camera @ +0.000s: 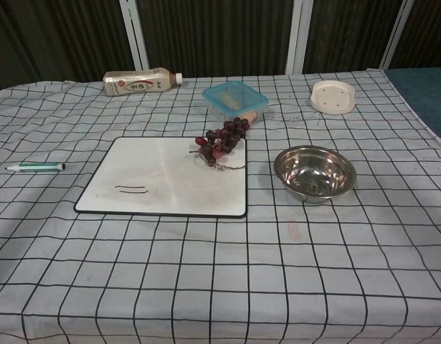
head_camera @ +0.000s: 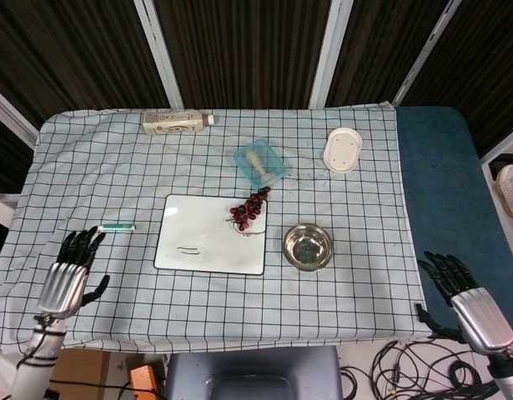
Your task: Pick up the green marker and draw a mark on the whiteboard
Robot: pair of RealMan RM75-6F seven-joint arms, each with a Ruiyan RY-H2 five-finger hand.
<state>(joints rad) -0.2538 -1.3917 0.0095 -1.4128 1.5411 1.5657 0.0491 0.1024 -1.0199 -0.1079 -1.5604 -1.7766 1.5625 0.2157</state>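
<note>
Green marker [head_camera: 117,227] lies flat on the table [head_camera: 89,167], just left of the whiteboard [head_camera: 211,234], which carries two short dark strokes. My left hand [head_camera: 68,279] hangs near the table's front-left edge, fingers spread, holding nothing. My right hand [head_camera: 469,300] hangs past the front-right corner, likewise spread.

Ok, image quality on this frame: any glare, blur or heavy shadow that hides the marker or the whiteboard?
Head view: even light, sharp; the green marker and whiteboard read clearly, with soft sheen in the steel bowl and a small glare spot on the whiteboard's upper left. Chest view: also sharp, a faint pale reflection across the whiteboard, drawn lines still legible, marker small near the left edge, shadows weak.
</note>
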